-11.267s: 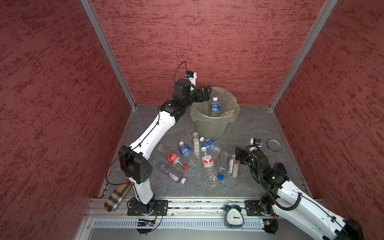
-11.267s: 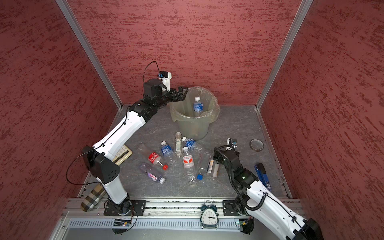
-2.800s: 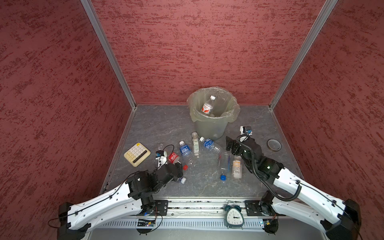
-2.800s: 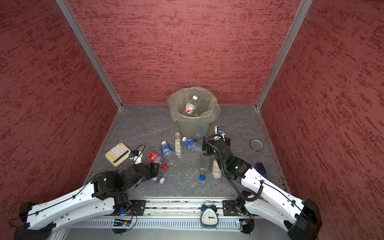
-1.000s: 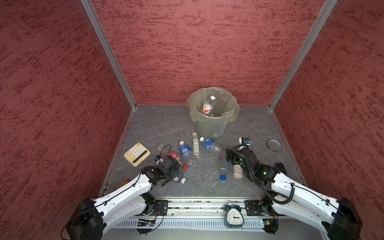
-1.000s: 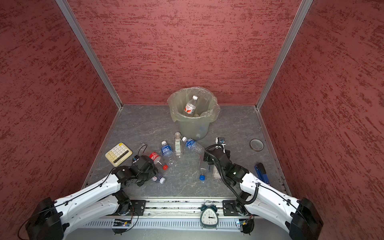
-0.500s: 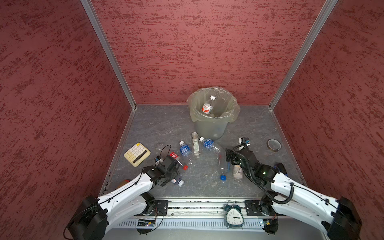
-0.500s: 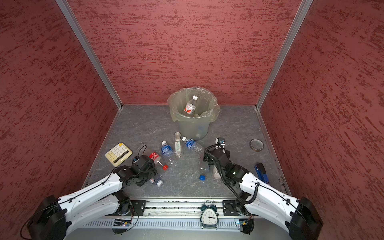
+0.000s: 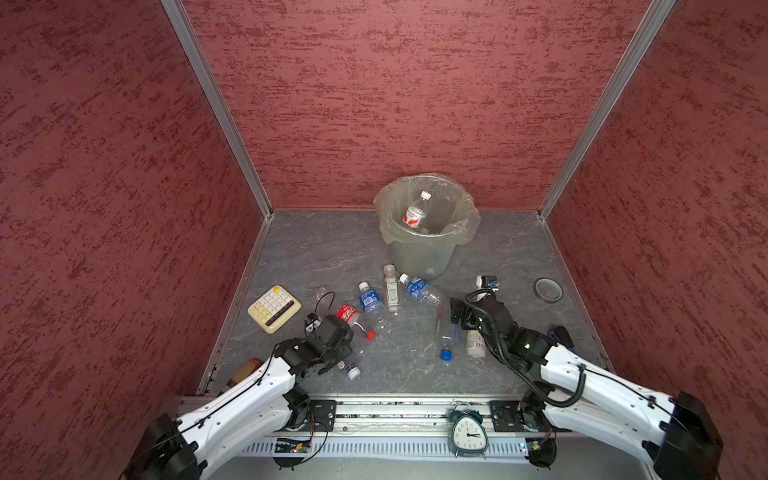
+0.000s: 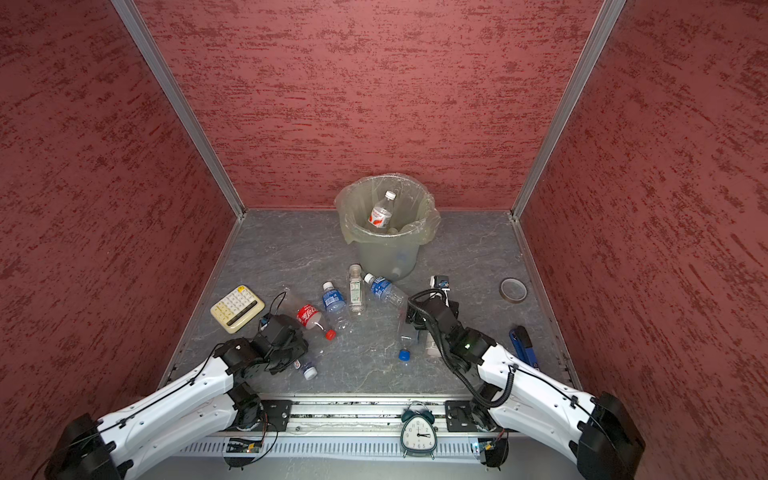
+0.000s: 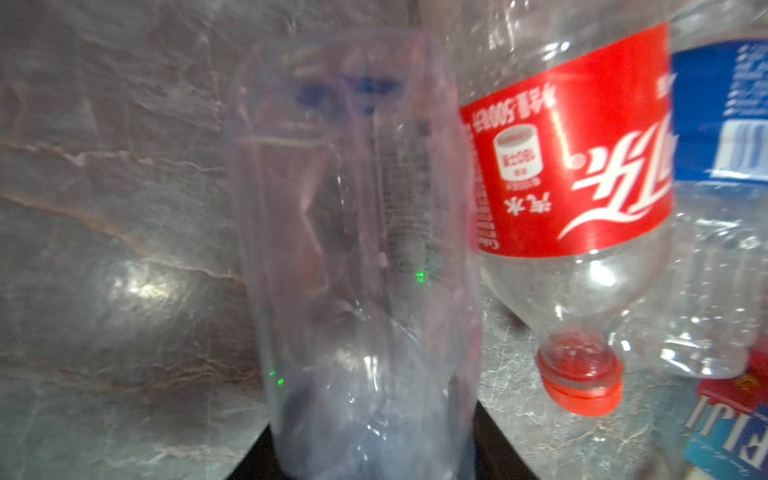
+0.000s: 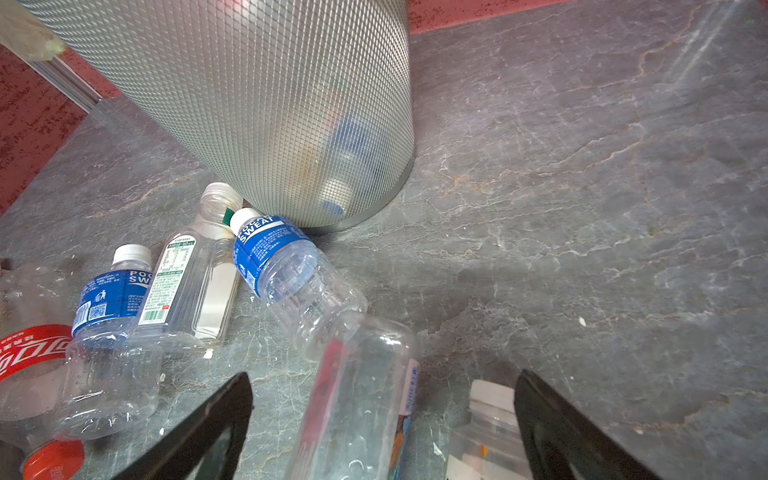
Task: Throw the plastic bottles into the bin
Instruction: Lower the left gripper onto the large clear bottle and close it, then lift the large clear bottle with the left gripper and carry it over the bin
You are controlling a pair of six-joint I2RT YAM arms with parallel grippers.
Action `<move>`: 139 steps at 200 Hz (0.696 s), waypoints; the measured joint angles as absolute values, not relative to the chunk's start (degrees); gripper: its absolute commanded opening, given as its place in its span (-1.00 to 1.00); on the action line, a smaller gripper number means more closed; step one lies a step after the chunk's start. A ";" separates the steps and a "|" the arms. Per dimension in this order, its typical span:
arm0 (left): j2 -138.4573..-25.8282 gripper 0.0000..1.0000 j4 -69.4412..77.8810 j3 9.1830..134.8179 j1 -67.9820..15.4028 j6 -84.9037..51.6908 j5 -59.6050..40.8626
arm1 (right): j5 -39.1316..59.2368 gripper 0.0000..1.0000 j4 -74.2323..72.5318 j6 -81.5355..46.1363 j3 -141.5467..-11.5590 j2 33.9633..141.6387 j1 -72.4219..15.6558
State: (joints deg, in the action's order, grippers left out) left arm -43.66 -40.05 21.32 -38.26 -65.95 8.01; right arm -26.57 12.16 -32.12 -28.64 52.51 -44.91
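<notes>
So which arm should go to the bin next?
Left. The left gripper is shut on a clear bottle, ready for the bin; the right gripper is open, holding nothing.

The left arm [image 9: 249, 386] and right arm [image 9: 602, 386] are white shells with black joints. Black cables trail both, from housings at 7 and 5 o'clock.

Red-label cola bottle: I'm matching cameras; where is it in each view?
In a top view: cola bottle between calculator and blue-label bottle.
In a top view: cola bottle, same place.
Left wrist: close up, beside a clear bottle.
Right wrist: partly cut off at the edge.
Shared landmark: the blue-label bottle beside it.
</notes>
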 measured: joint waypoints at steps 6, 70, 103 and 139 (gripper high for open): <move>-42.35 -0.06 -40.47 21.32 -38.33 -66.02 8.25 | -26.55 0.97 12.14 -32.12 -28.64 52.62 -44.91; -29.69 0.06 -47.24 21.50 -41.60 -65.89 13.89 | -26.59 0.98 12.03 -32.10 -28.64 52.84 -44.91; -27.03 0.14 -46.48 22.55 -43.59 -60.45 15.14 | -26.59 0.97 11.38 -31.92 -28.03 52.51 -44.91; -26.81 0.10 -43.31 25.08 -44.88 -52.66 15.46 | -26.57 0.97 10.22 -31.48 -25.17 50.41 -44.93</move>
State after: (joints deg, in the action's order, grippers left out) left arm -26.81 -43.31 25.08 -44.88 -52.66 15.46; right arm -26.57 10.22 -31.48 -25.17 50.41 -44.93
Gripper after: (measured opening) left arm 0.555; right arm 0.987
